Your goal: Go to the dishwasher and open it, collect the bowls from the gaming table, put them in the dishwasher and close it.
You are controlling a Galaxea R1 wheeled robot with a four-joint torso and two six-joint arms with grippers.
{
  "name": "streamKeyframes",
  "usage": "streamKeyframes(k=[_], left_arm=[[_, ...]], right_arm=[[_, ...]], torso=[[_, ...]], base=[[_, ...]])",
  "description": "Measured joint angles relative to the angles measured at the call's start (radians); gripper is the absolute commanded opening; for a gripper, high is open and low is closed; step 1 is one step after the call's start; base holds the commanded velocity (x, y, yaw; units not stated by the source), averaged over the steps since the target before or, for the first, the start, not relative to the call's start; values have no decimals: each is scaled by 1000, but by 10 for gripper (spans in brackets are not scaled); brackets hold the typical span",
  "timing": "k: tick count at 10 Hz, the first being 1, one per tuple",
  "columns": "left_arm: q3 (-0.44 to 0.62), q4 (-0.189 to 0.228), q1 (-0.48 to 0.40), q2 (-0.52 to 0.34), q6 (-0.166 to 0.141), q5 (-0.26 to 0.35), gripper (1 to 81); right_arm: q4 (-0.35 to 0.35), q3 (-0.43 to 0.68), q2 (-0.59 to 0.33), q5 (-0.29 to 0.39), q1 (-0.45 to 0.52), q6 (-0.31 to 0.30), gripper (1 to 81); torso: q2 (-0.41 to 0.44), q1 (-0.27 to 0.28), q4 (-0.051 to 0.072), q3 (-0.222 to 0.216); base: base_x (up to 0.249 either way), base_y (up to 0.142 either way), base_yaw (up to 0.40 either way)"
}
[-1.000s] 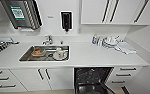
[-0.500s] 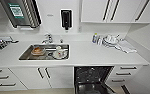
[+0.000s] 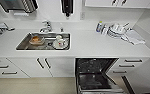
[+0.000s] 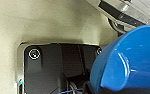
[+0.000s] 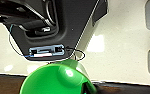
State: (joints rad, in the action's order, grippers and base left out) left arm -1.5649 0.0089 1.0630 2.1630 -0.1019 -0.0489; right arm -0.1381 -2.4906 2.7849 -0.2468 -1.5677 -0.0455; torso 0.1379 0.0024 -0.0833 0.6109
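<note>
Two bowls cut off, blue bowl [image 4: 126,60], green bowl [image 5: 58,80], grips unclear, dishwasher [image 3: 96,75] open.

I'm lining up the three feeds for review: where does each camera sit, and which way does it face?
Head view: high on the robot, looking forward and down at the white counter, the sink and the open dishwasher; no arm in the frame.
Left wrist view: on the left arm's wrist, facing the pale floor past the robot's dark plate, with a blue bowl close up.
Right wrist view: on the right arm's wrist, facing the pale floor past its dark plate, with a green bowl close up.
Both wrist views share that floor.
</note>
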Motion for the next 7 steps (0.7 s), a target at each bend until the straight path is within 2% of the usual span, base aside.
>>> streamKeyframes(k=[2,7], left_arm=[[1,-6,-103,14,-1,82,10],[6,-22,-385,61,-8,297,10]], right_arm=[[0,0,2,-6,6,0,10],[0,0,6,-15,9,0,10]], torso=[[0,0,8,50],[-1,1,8,59]], base=[[0,0,0],[0,0,0]])
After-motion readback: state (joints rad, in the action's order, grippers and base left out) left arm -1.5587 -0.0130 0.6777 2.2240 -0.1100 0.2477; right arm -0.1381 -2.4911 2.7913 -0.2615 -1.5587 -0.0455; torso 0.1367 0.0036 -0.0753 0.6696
